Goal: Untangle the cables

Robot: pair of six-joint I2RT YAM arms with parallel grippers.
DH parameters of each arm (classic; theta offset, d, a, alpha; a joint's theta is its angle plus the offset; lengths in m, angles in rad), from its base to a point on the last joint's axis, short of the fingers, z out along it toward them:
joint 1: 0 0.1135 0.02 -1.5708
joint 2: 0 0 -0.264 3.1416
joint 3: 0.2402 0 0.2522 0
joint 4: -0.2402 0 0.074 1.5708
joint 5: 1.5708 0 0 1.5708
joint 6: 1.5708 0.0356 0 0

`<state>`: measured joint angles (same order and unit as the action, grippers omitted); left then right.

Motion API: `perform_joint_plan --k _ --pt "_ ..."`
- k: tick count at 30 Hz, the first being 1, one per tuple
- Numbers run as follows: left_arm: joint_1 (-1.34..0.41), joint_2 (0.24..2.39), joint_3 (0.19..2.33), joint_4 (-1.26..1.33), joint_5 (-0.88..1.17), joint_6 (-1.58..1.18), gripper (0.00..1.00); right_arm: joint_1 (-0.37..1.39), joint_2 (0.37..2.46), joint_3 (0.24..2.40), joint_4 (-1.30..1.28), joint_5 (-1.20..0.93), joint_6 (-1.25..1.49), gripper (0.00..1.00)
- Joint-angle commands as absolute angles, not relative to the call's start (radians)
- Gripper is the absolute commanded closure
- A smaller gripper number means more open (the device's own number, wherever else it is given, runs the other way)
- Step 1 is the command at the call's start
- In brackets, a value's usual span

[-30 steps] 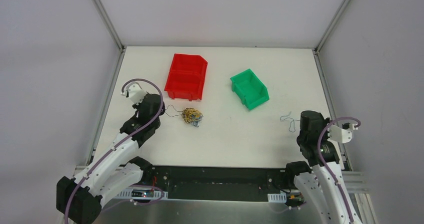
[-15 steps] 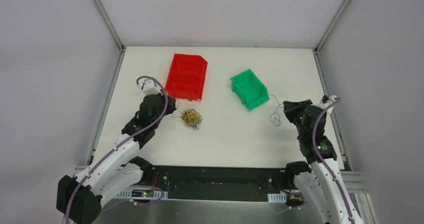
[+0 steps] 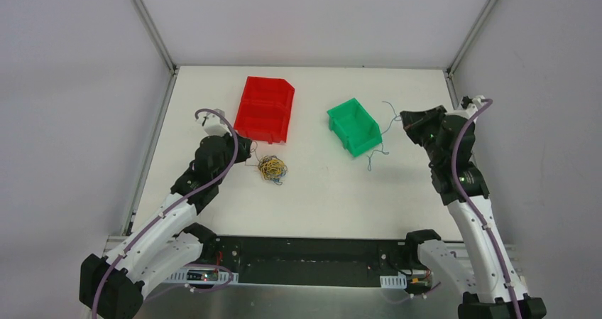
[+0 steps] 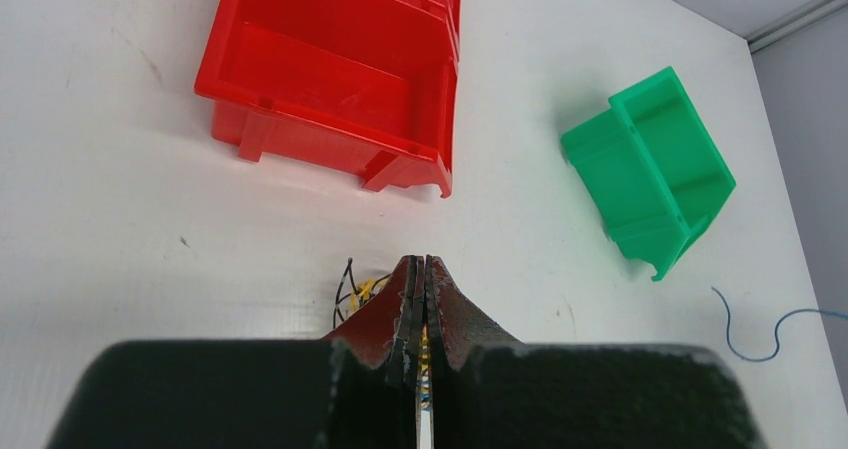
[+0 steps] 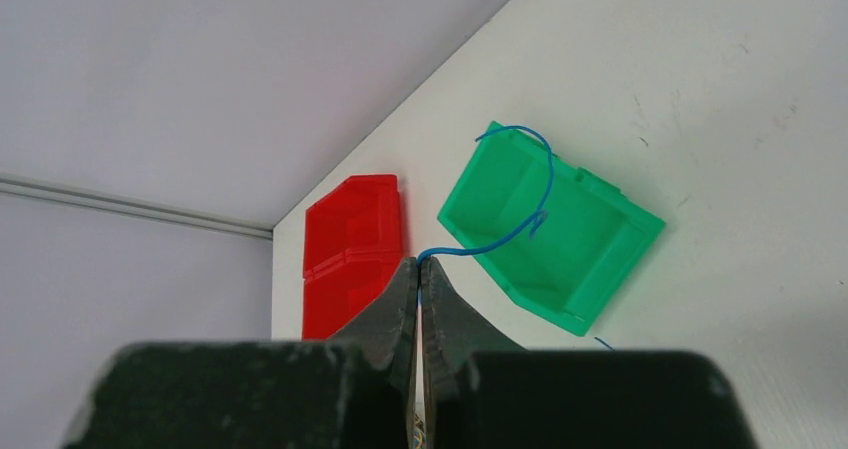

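One blue wire (image 5: 548, 179) hangs free, pinched in my clenched right tool (image 5: 418, 266) beside the green bin (image 5: 560, 239). The clump (image 3: 272, 167) of cables lies knotted on the bench (image 3: 319, 191) by the red bin (image 3: 264, 109), my left tool (image 4: 418, 264) clenched at its edge; most untangling is left.

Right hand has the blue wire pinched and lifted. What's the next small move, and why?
Probably shift the right hand a little to its left, over the green bin, before opening. It is shut on the blue wire, whose free end trails beside the bin, not inside it.
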<state>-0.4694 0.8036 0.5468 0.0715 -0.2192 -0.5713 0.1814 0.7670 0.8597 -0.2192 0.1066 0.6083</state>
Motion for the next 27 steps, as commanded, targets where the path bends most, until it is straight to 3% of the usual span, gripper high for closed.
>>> perform_joint_plan --k 1,9,15,20,27 --pt "-0.462 0.795 0.546 0.11 -0.19 -0.544 1.0 0.186 0.841 0.986 -0.19 0.082 0.593 1.0" --pt "-0.462 0.809 0.551 0.112 -0.177 -0.543 1.0 0.189 0.985 1.09 -0.102 0.053 0.537 1.0" --pt "-0.462 0.816 0.551 0.118 -0.17 -0.543 1.0 0.196 1.057 0.999 0.213 -0.036 0.465 1.0" --pt "-0.462 0.82 0.554 0.119 -0.165 -0.541 1.0 0.203 1.143 1.055 0.278 -0.176 0.441 1.0" --pt "-0.461 0.816 0.552 0.119 -0.158 -0.542 1.0 0.214 1.166 0.998 0.391 -0.216 0.417 0.99"
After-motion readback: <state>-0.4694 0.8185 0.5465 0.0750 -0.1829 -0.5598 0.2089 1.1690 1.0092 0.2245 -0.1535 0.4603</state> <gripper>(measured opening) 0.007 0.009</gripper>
